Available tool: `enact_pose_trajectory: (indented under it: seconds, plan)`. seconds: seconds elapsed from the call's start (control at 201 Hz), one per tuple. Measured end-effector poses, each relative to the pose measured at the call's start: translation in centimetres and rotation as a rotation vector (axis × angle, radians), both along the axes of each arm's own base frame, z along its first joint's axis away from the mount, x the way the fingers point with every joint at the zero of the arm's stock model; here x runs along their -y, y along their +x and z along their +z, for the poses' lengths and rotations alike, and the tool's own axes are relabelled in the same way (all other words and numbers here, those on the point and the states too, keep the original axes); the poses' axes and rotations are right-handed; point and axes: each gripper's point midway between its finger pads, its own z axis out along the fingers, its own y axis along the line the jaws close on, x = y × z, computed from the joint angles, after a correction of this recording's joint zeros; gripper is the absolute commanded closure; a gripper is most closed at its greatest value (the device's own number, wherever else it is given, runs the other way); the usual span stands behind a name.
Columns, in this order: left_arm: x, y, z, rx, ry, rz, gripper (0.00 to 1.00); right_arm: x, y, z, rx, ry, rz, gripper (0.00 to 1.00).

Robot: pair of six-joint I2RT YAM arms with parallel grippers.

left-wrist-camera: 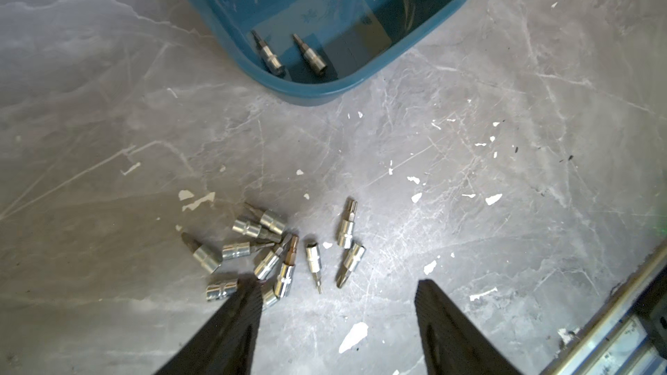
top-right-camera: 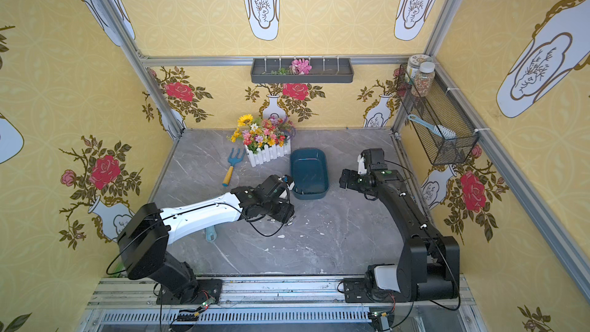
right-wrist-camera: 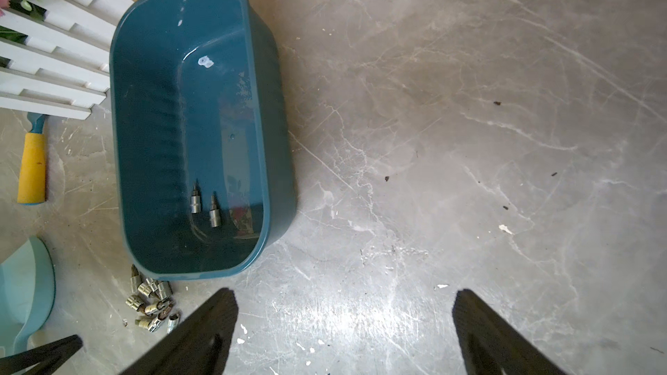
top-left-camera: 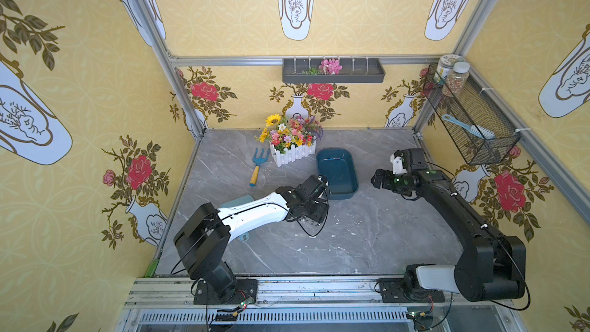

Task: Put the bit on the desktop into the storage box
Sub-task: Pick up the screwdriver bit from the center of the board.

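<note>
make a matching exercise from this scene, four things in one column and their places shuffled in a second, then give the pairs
Things
1. two bits
2. garden fork
3. blue brush
4. pink flower

Places
A. in the wire basket
B. in the grey wall tray
C. in the storage box
D. on the desktop beside the white planter

Pairs: 1-C, 2-D, 3-A, 4-B
</note>
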Motion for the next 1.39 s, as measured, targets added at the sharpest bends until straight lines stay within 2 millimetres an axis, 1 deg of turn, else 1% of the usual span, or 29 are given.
enact_pose_trajectory:
  seconds: [0.085,0.179,0.324,0.494,0.783,0.967,1.391]
  plan:
    - [0.3,-0.5,-1.0,-0.046,0.034,-0.019,0.39,0.2,-0.1,0.0,0.008,0.012,-0.006,0.03]
    - [1.0,-0.9,-2.2,-0.101,0.058,-0.045,0.43,0.4,-0.3,-0.2,0.003,0.021,-0.014,0.03]
    - [1.3,-1.1,-3.7,-0.152,0.112,-0.062,0.52,0.6,-0.4,-0.2,0.006,0.028,-0.018,0.03]
    - [1.6,-1.2,-5.1,-0.199,0.159,-0.079,0.58,0.4,-0.4,-0.2,0.006,0.041,-0.012,0.03]
    - [2.4,-0.3,-5.8,-0.196,0.189,-0.097,0.62,0.3,-0.6,0.0,0.010,0.047,-0.010,0.03]
    - [2.1,0.0,-6.7,-0.197,0.234,-0.100,0.66,0.4,-0.6,-0.1,0.010,0.047,-0.012,0.03]
    - [1.5,0.6,-7.5,-0.183,0.291,-0.088,0.75,0.5,-0.7,-0.2,0.007,0.047,-0.016,0.03]
